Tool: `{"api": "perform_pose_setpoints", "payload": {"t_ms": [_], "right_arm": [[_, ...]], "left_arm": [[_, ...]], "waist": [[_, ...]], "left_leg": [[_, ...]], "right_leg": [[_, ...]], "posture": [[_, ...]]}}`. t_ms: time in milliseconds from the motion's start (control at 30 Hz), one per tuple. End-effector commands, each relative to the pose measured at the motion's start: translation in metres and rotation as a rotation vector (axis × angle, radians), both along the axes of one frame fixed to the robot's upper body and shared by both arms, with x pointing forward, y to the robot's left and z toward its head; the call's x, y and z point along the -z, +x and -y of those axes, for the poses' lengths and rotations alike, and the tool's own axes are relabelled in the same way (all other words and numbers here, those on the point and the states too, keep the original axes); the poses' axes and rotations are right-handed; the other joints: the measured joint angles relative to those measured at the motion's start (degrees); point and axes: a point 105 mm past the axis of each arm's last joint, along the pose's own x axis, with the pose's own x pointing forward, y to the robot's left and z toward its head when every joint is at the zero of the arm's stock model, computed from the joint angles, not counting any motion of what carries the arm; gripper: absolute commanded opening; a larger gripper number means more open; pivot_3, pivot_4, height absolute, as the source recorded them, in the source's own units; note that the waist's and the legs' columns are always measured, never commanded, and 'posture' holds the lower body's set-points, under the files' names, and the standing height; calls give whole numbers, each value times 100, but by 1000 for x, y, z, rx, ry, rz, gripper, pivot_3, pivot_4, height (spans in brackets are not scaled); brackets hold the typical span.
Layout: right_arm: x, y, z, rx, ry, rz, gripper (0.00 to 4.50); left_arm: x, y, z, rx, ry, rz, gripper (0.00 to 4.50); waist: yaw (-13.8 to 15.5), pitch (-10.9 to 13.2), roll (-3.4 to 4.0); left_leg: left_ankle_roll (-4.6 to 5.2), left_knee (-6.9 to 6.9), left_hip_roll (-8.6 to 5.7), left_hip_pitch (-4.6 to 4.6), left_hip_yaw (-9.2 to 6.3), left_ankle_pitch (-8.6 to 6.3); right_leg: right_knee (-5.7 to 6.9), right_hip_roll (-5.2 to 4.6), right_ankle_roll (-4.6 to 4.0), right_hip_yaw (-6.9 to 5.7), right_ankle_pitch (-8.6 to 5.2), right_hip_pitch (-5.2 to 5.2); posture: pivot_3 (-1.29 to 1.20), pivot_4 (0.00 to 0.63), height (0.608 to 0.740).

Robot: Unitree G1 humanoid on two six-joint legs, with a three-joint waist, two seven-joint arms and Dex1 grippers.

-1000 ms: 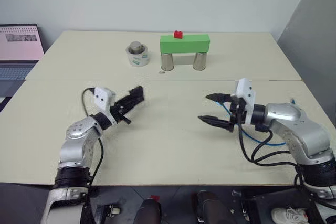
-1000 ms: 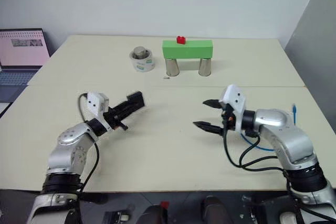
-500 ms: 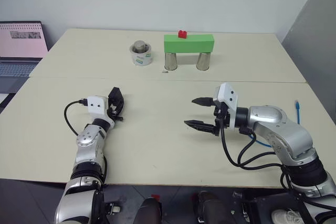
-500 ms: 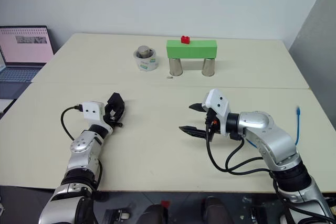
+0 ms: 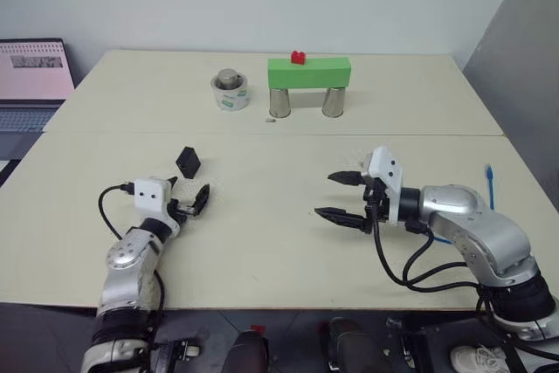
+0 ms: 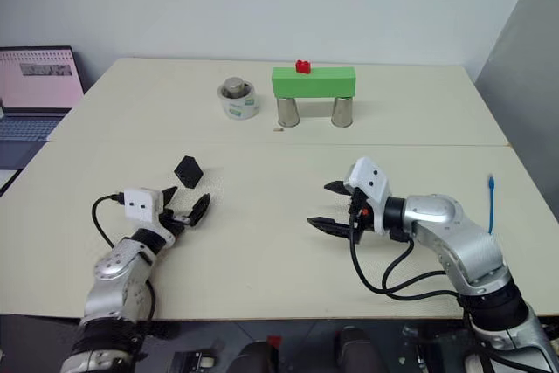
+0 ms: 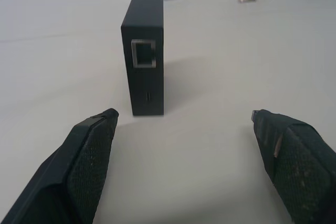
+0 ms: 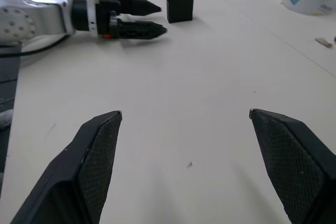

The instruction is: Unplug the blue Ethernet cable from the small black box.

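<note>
The left gripper is spread wide and empty. Just beyond its fingertips, apart from them, the small black box is stood upright on the table; it is matte and rectangular, with an empty port facing the gripper. The right gripper is likewise spread and empty, held well above the table, pointing toward the left arm. The blue Ethernet cable is seen at the table's right edge, behind the right arm. The label on the white tape roll cannot be read.
</note>
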Motion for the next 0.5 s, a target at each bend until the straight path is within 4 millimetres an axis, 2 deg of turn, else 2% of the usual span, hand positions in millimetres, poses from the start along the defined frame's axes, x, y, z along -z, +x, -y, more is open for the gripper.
{"api": "perform_pose_setpoints", "payload": {"t_ms": [33, 233, 333, 500], "right_arm": [[-12, 2, 19, 70, 12, 55, 4131], [-7, 11, 64, 239, -19, 57, 4131], [-4, 15, 85, 300, -48, 59, 4131], [-5, 23, 95, 355, -21, 57, 4131]], "left_arm": [[-25, -10, -7, 40, 87, -16, 4346], [-72, -21, -8, 176, 132, 26, 4346], [-92, -25, 0, 264, 116, 41, 4346], [-102, -28, 8, 338, 97, 31, 4346]], "waist": [[2, 0, 0], [23, 0, -3], [16, 1, -2], [10, 1, -2]], "left_leg": [[0, -1, 0, 0, 1, 0], [0, 1, -2, -1, -1, 0], [0, -2, -2, 0, 6, 0], [0, -3, 0, 0, 11, -1]], "right_leg": [[1, 0, -1, 0, -1, 0], [-2, 0, -2, -4, -1, 2], [-6, -1, -2, 3, -2, 1], [-7, 0, -3, 5, -3, -1]], "posture": [[0, 150, 740], [0, 150, 740], [0, 150, 740], [0, 150, 740]]}}
